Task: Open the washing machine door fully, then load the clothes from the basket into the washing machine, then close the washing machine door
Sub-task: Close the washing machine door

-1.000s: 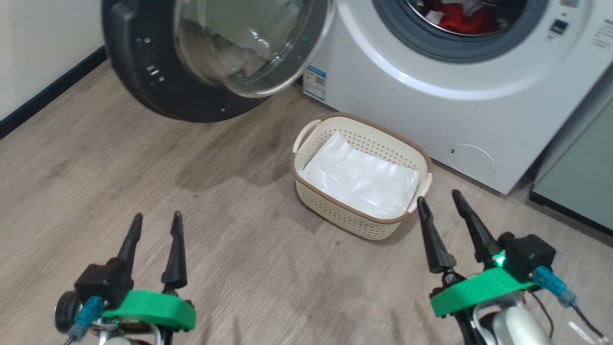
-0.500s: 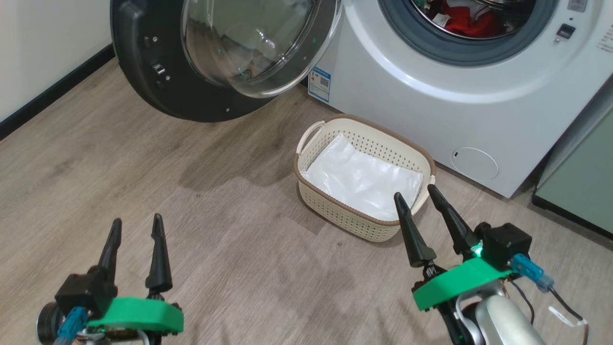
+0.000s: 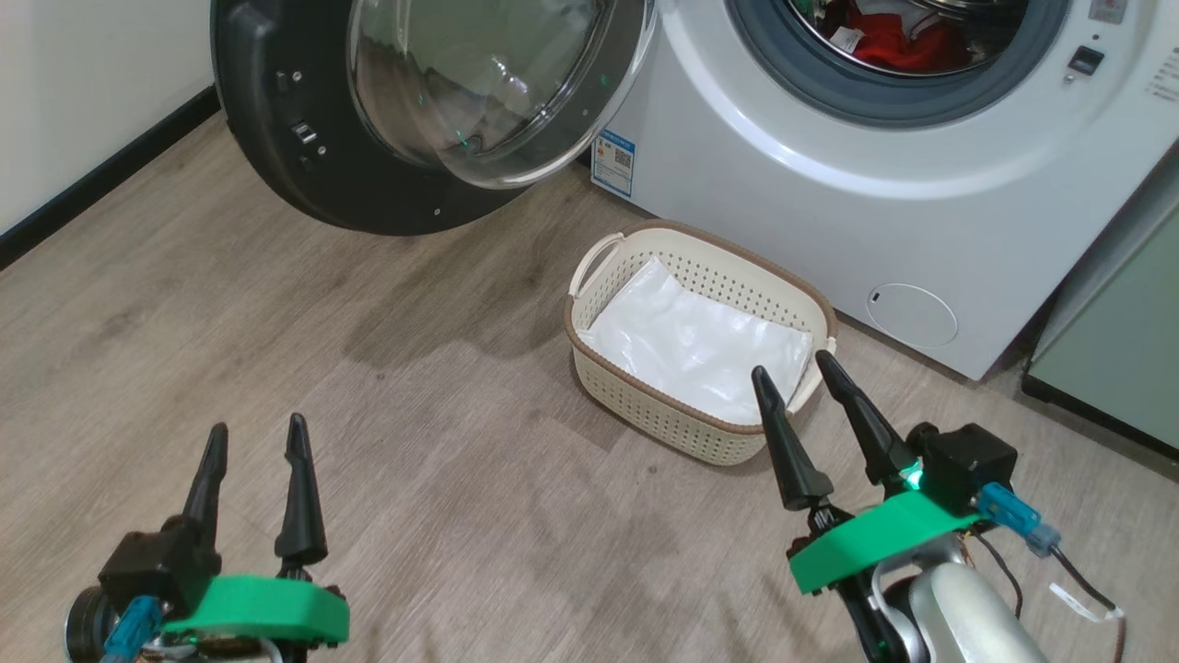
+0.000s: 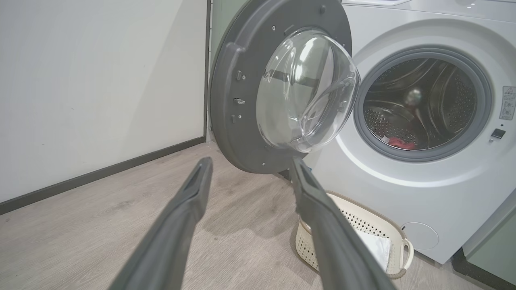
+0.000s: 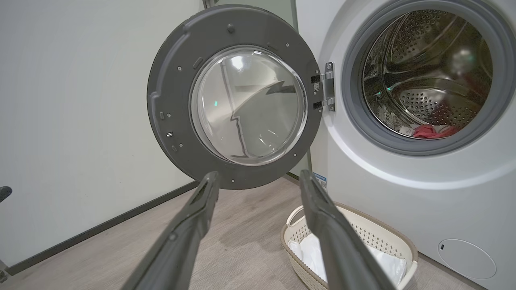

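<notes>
The washing machine (image 3: 829,212) stands at the top right with its door (image 3: 276,120) swung wide open to the left, glass bowl facing out. Red clothes (image 3: 889,41) lie inside the steel drum, also seen as a red heap of clothes (image 5: 429,131) at the drum's bottom. The cream basket (image 3: 645,414) sits on the floor before the machine, holding just a white glossy sheet (image 3: 695,345). My left gripper (image 3: 256,442) hovers open over the floor at lower left. My right gripper (image 3: 794,366) is open, fingertips near the basket's right end.
A pale green cabinet (image 3: 1114,359) stands right of the machine. A white wall with a dark skirting board (image 3: 101,170) runs along the left. Wood-look floor (image 3: 414,460) stretches between my grippers and the open door.
The head camera shifted a little, so the scene sits slightly right and lower. Both grippers moved left in view, the left one slightly down and the right one slightly up, staying open. The door and basket stayed put.
</notes>
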Robot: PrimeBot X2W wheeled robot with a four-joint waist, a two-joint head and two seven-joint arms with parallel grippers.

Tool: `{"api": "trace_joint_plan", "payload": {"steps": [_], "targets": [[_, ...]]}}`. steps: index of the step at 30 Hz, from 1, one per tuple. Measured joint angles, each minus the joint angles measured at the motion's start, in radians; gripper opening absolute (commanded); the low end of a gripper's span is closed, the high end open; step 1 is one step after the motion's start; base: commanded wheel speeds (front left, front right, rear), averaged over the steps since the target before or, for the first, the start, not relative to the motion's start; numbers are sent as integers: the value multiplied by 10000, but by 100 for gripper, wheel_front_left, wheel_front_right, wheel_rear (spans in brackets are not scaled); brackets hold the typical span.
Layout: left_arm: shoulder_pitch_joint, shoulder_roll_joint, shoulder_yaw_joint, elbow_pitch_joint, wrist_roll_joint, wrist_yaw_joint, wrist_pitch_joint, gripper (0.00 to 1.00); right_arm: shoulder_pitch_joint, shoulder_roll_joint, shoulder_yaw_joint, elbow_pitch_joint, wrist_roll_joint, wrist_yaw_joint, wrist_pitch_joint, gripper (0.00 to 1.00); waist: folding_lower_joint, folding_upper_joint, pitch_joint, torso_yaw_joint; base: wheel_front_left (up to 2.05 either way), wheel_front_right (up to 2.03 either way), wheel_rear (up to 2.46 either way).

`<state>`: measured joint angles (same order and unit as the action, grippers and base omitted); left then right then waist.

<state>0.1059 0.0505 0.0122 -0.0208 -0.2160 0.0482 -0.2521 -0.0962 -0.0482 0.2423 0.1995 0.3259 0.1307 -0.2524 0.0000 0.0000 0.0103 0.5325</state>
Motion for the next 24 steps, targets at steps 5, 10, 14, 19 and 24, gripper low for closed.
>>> {"api": "trace_joint_plan", "payload": {"steps": [5, 10, 14, 19, 24], "targets": [[0, 0, 4, 4, 0, -8, 0, 100, 9, 0, -36, -4, 0, 0, 0, 100, 0, 0, -30, -21, 0, 0, 0], [0, 0, 2, 17, 0, -10, 0, 100, 19, 0, -94, -4, -4, 0, 0, 100, 0, 0, -38, -25, 0, 0, 0], [0, 0, -21, 29, 0, -12, 0, 100, 19, 0, -157, -8, -4, 0, 0, 100, 0, 0, -43, -27, 0, 0, 0], [0, 0, -52, 36, -38, -23, 0, 100, 31, 0, -157, -13, -10, 0, 0, 100, 0, 0, -26, -15, 0, 0, 0], [1, 0, -58, -33, -353, -35, 0, 0, 31, 0, -132, -25, -109, 0, 0, 100, 0, 0, 125, 12, 0, 0, 0]]}}
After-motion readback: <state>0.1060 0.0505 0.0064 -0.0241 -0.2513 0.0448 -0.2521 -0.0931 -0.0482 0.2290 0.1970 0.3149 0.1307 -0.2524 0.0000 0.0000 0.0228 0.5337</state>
